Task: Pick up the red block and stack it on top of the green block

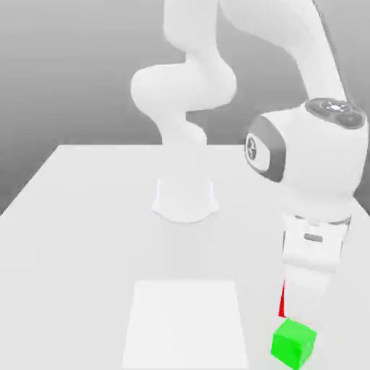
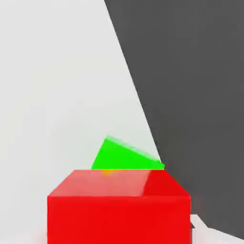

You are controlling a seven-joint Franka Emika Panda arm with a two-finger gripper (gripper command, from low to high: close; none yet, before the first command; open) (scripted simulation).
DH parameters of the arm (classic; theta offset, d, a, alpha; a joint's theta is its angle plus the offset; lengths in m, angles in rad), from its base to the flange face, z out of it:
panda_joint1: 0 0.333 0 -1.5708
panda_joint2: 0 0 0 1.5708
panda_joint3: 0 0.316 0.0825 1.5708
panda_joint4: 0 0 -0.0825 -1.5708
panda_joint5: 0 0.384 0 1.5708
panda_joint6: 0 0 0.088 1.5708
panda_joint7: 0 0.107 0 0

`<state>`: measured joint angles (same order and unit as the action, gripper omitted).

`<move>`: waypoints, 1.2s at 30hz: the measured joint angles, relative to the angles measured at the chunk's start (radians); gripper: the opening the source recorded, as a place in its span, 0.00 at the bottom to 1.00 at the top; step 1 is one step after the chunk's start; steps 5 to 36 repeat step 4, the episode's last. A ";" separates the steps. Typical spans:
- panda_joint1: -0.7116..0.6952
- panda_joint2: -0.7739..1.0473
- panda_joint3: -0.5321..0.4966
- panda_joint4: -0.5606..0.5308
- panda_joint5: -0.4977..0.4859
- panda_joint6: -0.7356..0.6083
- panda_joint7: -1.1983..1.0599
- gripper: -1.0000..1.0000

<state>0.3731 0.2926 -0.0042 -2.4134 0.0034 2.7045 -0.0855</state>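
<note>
My end effector [image 1: 300, 307] held the red block [image 1: 282, 300], raised off the table, close to the green block [image 1: 293, 341].

The red block [image 2: 119, 207] looms close in the hand view, its upper face visible. The green block [image 2: 125, 156] peeks from behind it, tilted, on the white table [image 2: 57, 86] near the table's edge.
</note>
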 joint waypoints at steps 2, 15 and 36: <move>0.000 0.019 0.000 0.001 0.000 0.017 0.000 1.00; 0.000 0.019 0.000 0.001 0.000 0.017 0.000 1.00; 0.000 0.019 0.000 0.001 0.000 0.017 0.000 1.00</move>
